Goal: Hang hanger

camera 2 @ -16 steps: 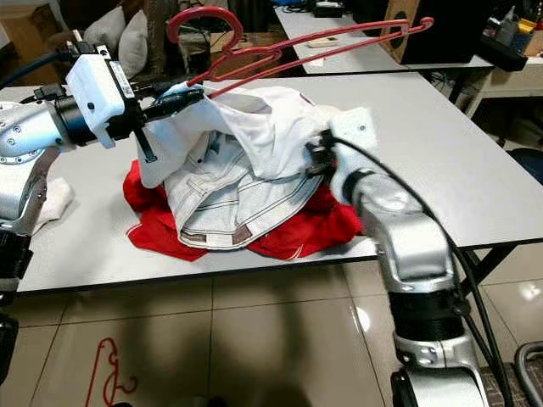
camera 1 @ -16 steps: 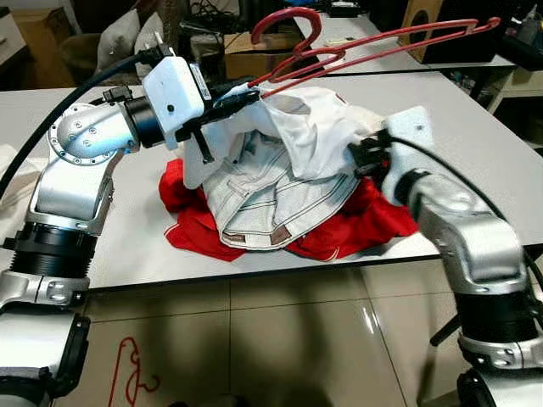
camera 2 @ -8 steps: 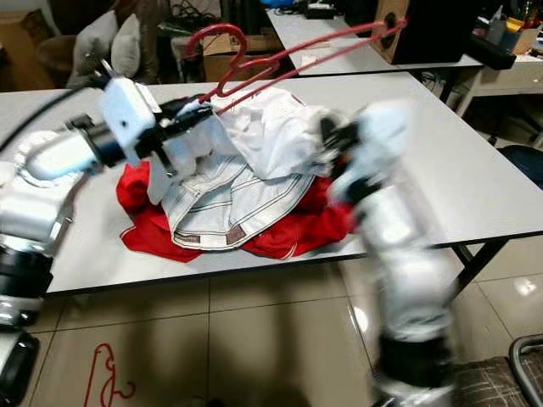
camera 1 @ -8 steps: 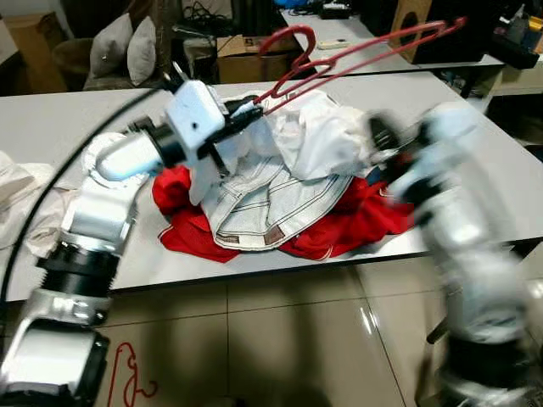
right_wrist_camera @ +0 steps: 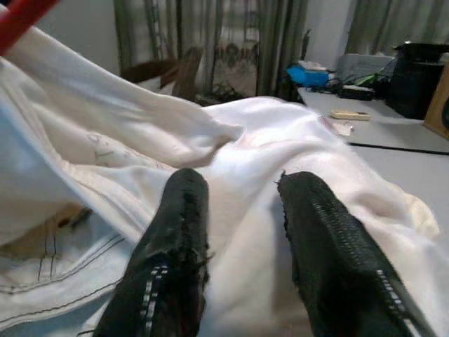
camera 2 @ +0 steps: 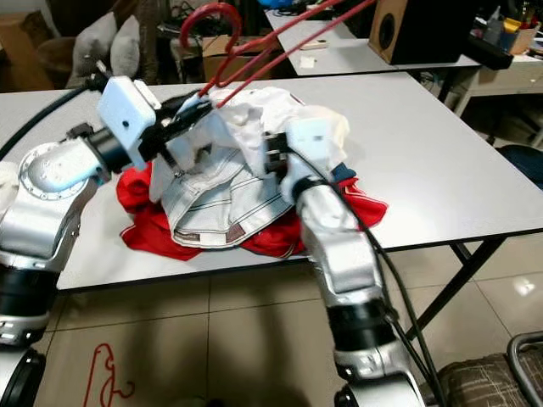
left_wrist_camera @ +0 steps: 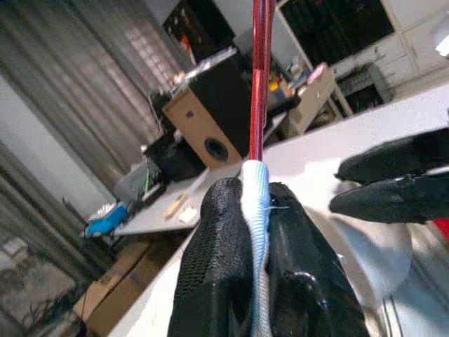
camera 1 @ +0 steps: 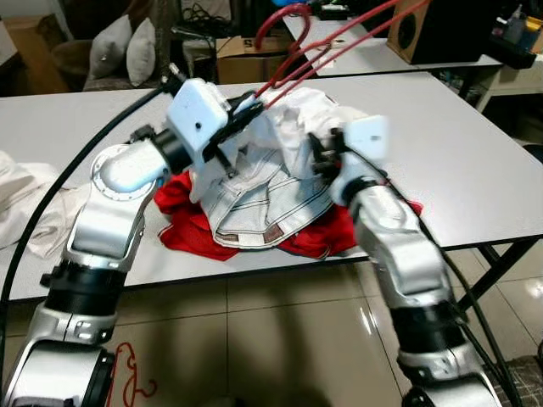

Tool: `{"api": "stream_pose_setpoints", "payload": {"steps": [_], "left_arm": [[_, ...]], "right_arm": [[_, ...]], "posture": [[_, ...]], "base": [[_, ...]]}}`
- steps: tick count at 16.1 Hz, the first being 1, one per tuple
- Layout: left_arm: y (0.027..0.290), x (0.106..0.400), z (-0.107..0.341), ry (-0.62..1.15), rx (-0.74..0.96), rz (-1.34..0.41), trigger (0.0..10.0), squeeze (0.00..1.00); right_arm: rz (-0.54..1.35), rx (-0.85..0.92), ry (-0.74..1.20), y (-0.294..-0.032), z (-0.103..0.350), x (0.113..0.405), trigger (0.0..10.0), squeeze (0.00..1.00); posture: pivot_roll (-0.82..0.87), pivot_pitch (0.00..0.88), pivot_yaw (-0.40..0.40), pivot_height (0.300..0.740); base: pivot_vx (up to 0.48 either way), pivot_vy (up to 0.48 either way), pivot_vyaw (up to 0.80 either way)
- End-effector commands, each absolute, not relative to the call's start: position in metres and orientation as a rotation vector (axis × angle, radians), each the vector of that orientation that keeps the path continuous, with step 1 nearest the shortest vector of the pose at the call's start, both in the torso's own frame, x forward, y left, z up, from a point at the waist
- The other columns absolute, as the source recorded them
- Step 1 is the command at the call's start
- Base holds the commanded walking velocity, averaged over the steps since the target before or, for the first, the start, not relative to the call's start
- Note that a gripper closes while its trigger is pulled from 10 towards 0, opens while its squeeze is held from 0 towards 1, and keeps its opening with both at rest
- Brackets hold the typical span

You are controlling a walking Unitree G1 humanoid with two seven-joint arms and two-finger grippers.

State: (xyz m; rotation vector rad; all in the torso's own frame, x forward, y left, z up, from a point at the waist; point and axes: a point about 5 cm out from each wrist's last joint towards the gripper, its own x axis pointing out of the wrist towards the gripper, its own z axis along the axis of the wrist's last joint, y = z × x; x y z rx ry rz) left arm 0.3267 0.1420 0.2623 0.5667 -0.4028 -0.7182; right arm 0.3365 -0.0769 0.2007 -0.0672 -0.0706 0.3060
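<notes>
A red hanger (left_wrist_camera: 258,77) sticks up and to the right out of a white garment (camera 1: 297,119) on the grey table (camera 1: 458,153). My left gripper (camera 1: 244,110) is shut on the hanger's rod together with a fold of that white cloth, just above the pile. The white garment lies over pale stitched denim (camera 1: 254,203) and a red garment (camera 1: 182,203). My right gripper (right_wrist_camera: 242,186) is open, its fingers (right_wrist_camera: 182,232) resting on the white cloth near the middle of the pile, to the right of the left gripper.
A second red hanger (camera 1: 127,381) lies on the tiled floor by my left leg. A white cloth (camera 1: 21,195) sits at the table's left end. Behind stands another table with a black speaker (camera 1: 441,30); cushions (camera 1: 119,47) and a cardboard box are further back.
My right arm has swung left, bringing its gripper from the pile's right side onto the middle of the white garment. The left gripper has tilted the hanger more upright. The camera has shifted.
</notes>
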Motion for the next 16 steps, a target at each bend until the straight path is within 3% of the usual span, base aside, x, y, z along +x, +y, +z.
{"api": "stream_pose_setpoints", "payload": {"steps": [1,8,9,10,11,16], "left_arm": [[0.147,0.325,0.262,-0.389,0.592,-0.692,0.0,0.0],[0.153,0.324,0.252,-0.342,0.575,-0.66,0.0,0.0],[0.153,0.323,0.253,-0.343,0.574,-0.659,0.0,0.0],[0.153,0.323,0.253,-0.343,0.574,-0.658,0.0,0.0],[0.154,0.322,0.253,-0.343,0.574,-0.655,0.0,0.0],[0.155,0.319,0.253,-0.343,0.568,-0.647,0.0,0.0]], "right_arm": [[0.318,-0.085,-0.09,-0.069,0.203,0.34,10.0,1.0],[0.379,-0.2,-0.069,-0.041,0.192,0.341,10.0,1.0],[0.363,-0.228,-0.05,-0.043,0.188,0.342,10.0,0.9],[0.354,-0.244,-0.039,-0.044,0.185,0.343,10.0,0.9],[0.338,-0.26,-0.029,-0.045,0.182,0.343,10.0,0.0],[0.252,-0.271,-0.016,-0.057,0.179,0.344,10.0,0.0]], "posture": [[-0.02,0.032,0.033,0.74],[-0.02,0.028,0.026,0.74],[-0.02,0.028,0.023,0.74],[-0.02,0.028,0.023,0.74],[-0.01,0.028,0.015,0.74],[-0.01,0.028,0.007,0.74]], "base": [[0.0,0.0,0.0],[0.0,0.0,0.0],[0.0,0.0,0.0],[0.0,0.0,0.0],[0.0,0.0,0.0],[0.0,0.0,0.0]]}}
